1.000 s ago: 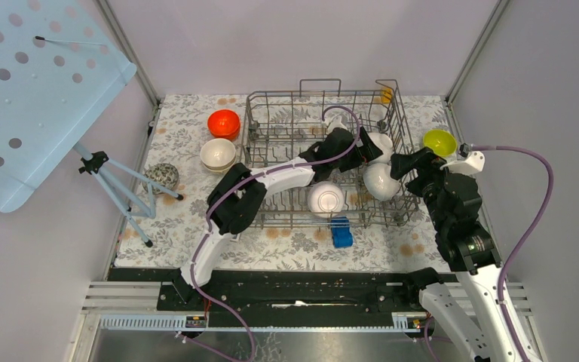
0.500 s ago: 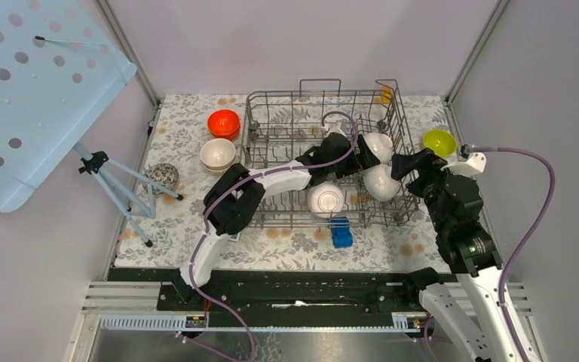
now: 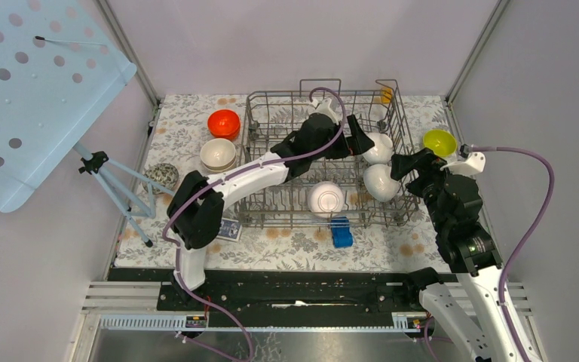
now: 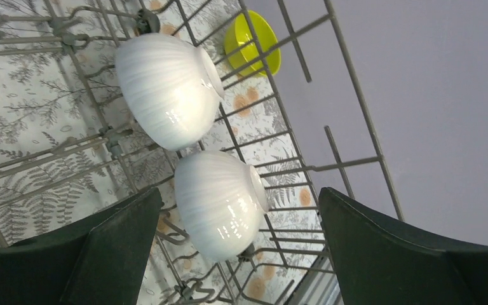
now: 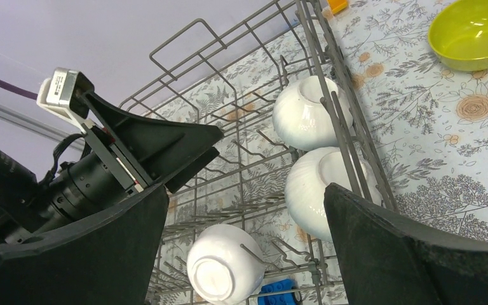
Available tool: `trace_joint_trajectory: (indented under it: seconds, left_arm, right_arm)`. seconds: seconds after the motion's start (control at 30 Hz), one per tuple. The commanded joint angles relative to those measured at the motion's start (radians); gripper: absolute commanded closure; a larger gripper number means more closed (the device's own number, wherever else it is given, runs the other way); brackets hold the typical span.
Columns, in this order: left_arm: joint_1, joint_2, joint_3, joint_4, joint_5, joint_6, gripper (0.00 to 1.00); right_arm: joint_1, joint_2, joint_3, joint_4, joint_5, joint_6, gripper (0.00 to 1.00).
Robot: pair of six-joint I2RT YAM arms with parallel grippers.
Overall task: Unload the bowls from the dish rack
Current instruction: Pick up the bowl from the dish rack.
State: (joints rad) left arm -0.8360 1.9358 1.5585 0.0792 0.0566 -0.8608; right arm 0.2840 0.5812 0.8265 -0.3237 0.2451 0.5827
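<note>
Dish rack point(image 3: 279, 124) sits mid-bench point(image 3: 294, 245) w/ 3 bowls inside: far white bowl point(image 3: 378, 148) and near white bowl point(image 3: 381, 182) at its R end, third white bowl point(image 3: 325, 199) by the front. Both wrist cams show the R-end pair's ribbed sides, on edge betw. tines. Only the top cam shows the orange-red bowl point(image 3: 224, 123) and beige bowl point(image 3: 218, 154) on the bench, L of the rack. L fingers point(image 4: 114, 254) are spread, empty, beside the far bowl. R fingers point(image 5: 406, 254) are spread, empty, over the rack's R wall. Vs 1 s ago, the L arm has reached further back.
</note>
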Motion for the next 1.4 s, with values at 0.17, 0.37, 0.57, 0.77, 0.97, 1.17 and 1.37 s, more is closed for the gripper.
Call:
trace_joint_trajectory:
  seconds: [0.17,0.37,0.57,0.77,0.97,1.17,1.37]
  left_arm:
    - [-0.019,-0.013,0.025,-0.160,0.217,-0.028,0.02]
    - [-0.034,-0.058,-0.031,-0.176,0.243,-0.001,0.04]
    - [-0.045,-0.021,-0.032,-0.163,0.299,-0.005,0.06]
    - [-0.049,0.027,-0.023,-0.090,0.353,-0.036,0.07]
    - [-0.049,0.080,0.011,-0.082,0.362,-0.053,0.07]
    - [-0.049,0.122,0.041,-0.058,0.364,-0.060,0.07]
    - [-0.049,0.166,0.082,-0.078,0.358,-0.062,0.07]
  right_arm:
    - [0.011,0.006,0.002,0.018,-0.028,-0.002,0.00]
    - [0.010,-0.004,-0.020,0.026,-0.049,0.007,0.00]
    - [0.011,-0.014,-0.031,0.026,-0.056,0.015,0.00]
    - [0.010,-0.021,-0.033,0.020,-0.058,0.018,0.00]
    - [0.011,-0.030,-0.037,0.019,-0.061,0.019,0.00]
    - [0.011,-0.036,-0.044,0.020,-0.063,0.019,0.00]
    - [0.011,-0.039,-0.039,0.012,-0.059,0.016,0.00]
